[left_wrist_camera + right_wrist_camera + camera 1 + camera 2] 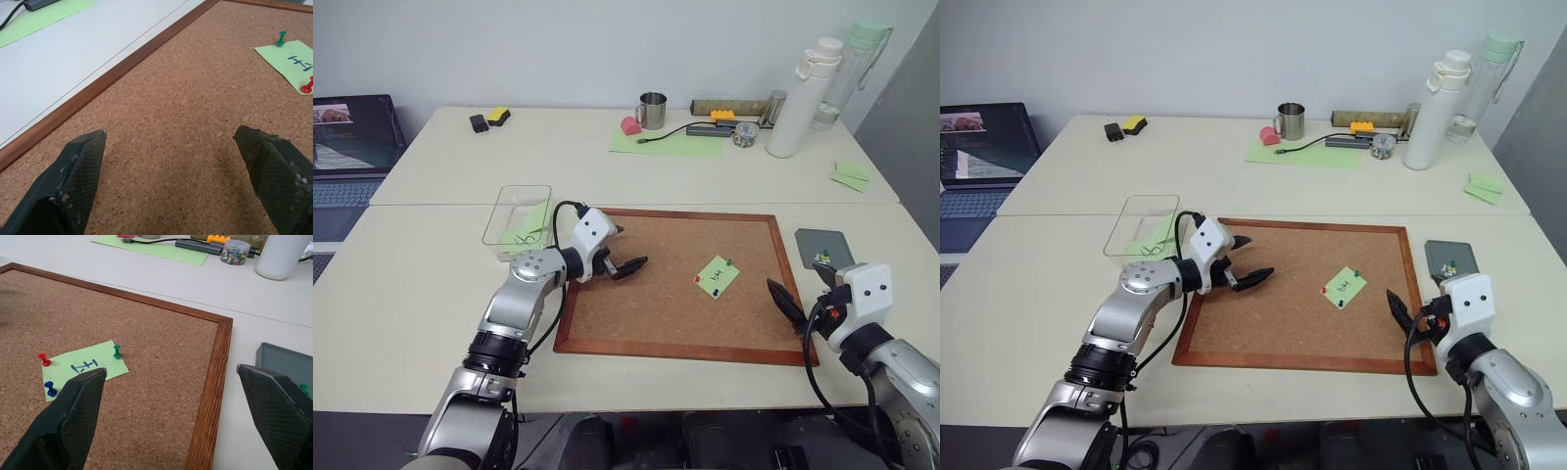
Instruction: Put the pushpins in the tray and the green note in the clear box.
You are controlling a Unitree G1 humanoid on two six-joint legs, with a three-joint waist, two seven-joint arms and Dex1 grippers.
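Your green note point(719, 276) is pinned to the cork board point(646, 313), right of the board's middle, turned like a diamond so that its corners point along and across the board. Three pushpins hold it: a green one point(117, 351) at the far corner, a red one point(44, 359) at the corner toward your left arm, and a blue one point(50, 388) on the near edge (it is plainest in the right wrist view). Your right pincer point(787, 305) hangs wide and empty over the board's right frame, with the note just ahead of it and to its left. Your left pincer point(619, 260), also wide and empty, is over the board's left part, well apart from the note, which lies off to its right. So I judge the right arm the nearer one for the pins, and the tray point(823, 247) sits on the desk just beyond that same arm, already holding a few pins. The clear box point(517, 221), with another green note inside, lies by the board's far left corner, on the left arm's side, which suits that arm for the note.
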